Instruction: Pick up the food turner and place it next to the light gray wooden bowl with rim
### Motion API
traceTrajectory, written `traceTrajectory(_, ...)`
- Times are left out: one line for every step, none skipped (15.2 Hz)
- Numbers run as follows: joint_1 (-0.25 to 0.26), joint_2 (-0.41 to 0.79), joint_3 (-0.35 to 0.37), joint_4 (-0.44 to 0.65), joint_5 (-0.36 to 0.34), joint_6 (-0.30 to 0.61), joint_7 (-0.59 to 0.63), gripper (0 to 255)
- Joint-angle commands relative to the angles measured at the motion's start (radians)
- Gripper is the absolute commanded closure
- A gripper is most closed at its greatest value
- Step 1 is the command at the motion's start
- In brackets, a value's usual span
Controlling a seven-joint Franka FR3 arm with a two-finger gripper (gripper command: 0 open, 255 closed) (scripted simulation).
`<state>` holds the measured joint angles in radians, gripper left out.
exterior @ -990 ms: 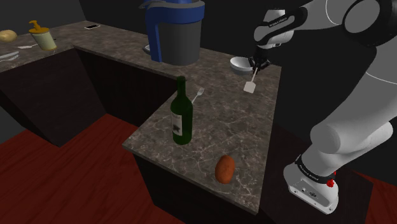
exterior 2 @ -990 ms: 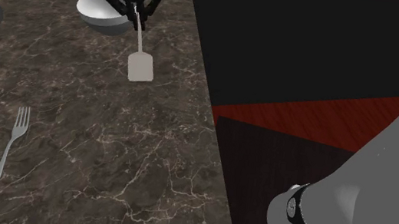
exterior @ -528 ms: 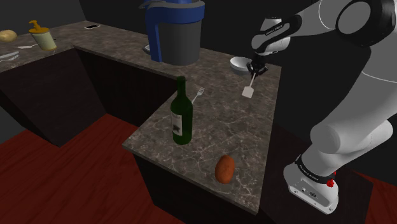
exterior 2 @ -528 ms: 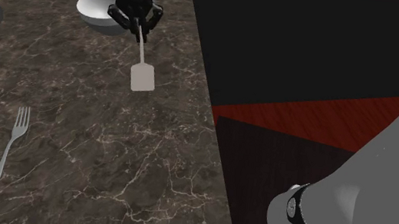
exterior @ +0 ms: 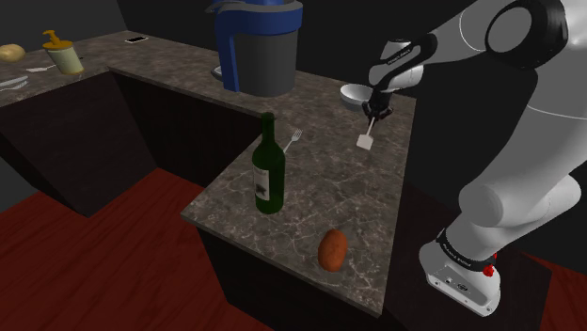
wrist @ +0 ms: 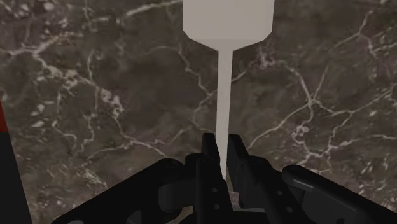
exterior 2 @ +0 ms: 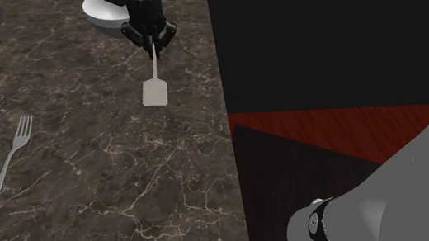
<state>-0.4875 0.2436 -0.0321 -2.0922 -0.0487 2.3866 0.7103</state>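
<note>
Both jaws clasp the food turner (wrist: 224, 95) near the bowl (exterior: 352, 93).

Dark marble counter (exterior: 310, 202), white-veined, U-shaped: one leg runs toward stand, other stretches to shoulder view's left. Under counter top: dark brown cabinet fronts (exterior: 273, 282). Between counter's legs and past its outer side: reddish wood floor (exterior: 85, 254). Beyond counter's far edge: black area (exterior 2: 338, 38). Light dim, even across counter.
</note>
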Motion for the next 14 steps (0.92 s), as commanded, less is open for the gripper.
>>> traceTrajectory(-0.001, 0.017, -0.001, -0.007, 0.0, 0.024, -0.001, 255)
traceTrajectory(-0.001, 0.025, -0.001, -0.01, 0.0, 0.036, 0.0, 255)
traceTrajectory(-0.001, 0.035, -0.001, -0.012, 0.0, 0.047, 0.0, 255)
traceTrajectory(-0.001, 0.04, -0.001, -0.014, -0.001, 0.055, 0.001, 255)
traceTrajectory(-0.001, 0.041, -0.001, -0.014, -0.001, 0.055, 0.001, 255)
traceTrajectory(-0.001, 0.041, -0.001, -0.014, -0.001, 0.055, 0.001, 255)
traceTrajectory(-0.001, 0.041, -0.001, -0.014, -0.001, 0.055, 0.001, 255)
traceTrajectory(-0.001, 0.041, -0.001, -0.014, -0.001, 0.055, 0.001, 255)
traceTrajectory(-0.001, 0.041, -0.001, -0.014, -0.001, 0.055, 0.001, 255)
traceTrajectory(-0.001, 0.041, -0.001, -0.014, -0.001, 0.055, 0.001, 255)
traceTrajectory(-0.001, 0.041, -0.001, -0.014, -0.001, 0.055, 0.001, 255)
traceTrajectory(-0.001, 0.041, -0.001, -0.014, -0.001, 0.055, 0.001, 255)
traceTrajectory(-0.001, 0.041, -0.001, -0.014, -0.001, 0.055, 0.001, 0)
traceTrajectory(-0.001, 0.041, -0.001, -0.014, -0.001, 0.055, 0.001, 0)
